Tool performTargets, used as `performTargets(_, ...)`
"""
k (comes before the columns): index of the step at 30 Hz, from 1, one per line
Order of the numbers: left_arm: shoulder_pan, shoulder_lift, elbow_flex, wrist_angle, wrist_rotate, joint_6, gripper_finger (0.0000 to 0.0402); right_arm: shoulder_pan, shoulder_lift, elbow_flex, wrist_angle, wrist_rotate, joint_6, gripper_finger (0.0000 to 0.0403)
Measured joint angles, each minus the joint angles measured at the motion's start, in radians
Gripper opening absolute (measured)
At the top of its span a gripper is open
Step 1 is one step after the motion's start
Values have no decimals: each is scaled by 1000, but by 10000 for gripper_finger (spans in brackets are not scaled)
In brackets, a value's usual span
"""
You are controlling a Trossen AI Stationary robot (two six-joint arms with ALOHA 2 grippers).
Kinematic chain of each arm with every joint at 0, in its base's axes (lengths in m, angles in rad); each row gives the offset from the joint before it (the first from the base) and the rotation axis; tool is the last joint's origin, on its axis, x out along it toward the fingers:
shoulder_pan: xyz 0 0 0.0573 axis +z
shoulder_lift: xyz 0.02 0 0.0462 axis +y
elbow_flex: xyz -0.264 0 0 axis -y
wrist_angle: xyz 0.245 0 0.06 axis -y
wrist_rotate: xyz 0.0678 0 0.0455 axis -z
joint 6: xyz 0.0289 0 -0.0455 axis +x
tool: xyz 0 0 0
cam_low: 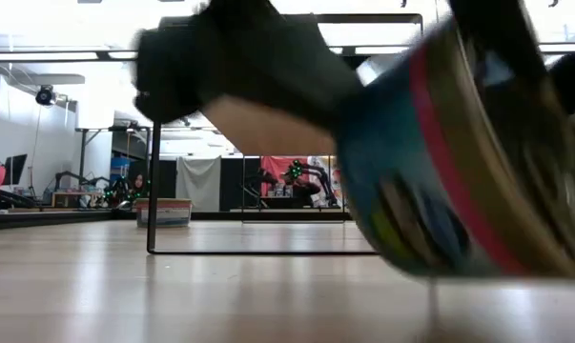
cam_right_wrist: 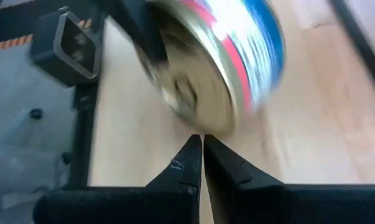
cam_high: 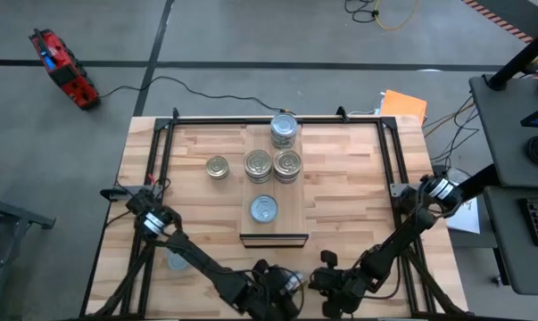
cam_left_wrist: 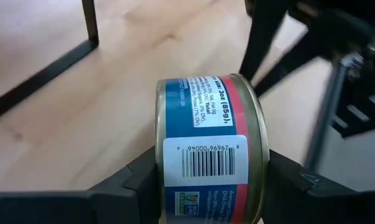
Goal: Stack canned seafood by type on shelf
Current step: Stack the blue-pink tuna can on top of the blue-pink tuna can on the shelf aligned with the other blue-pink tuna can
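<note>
The shelf is a pale plank at the table's middle. On it stand two gold-topped tins, a stack at its far end and a pale-topped tin nearer. Another gold-topped tin stands on the table left of the shelf. At the table's near edge my left gripper is shut on a blue-and-red labelled tin, which also fills the low view. My right gripper is shut and empty just right of that tin. My left gripper pinches the tin between its two fingers, one on each flat end: the gold-rimmed end and the opposite end. The tin sits on edge, curved wall and barcode toward the wrist, tilted. It is held up in the air, clear of the tabletop.
A black metal frame runs round the table's edges, and a bar of the shelf's own frame stands near the held tin. Both arms crowd the near edge. Bare wood lies between them and the shelf's dark front edge.
</note>
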Motion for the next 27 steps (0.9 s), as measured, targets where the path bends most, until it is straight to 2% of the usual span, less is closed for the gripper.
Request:
performTargets(5, -40, -66, 5, -37, -8, 1, 177, 12, -62, 3, -52, -49, 10, 9)
performTargets(17, -62, -245, 6, -71, -107, 58, 177, 11, -269, 3, -209, -50, -8, 9)
performTargets(27, -43, -477, 6, -349, -303, 25, 177, -18, -474, 4, -251, -34, -5, 9)
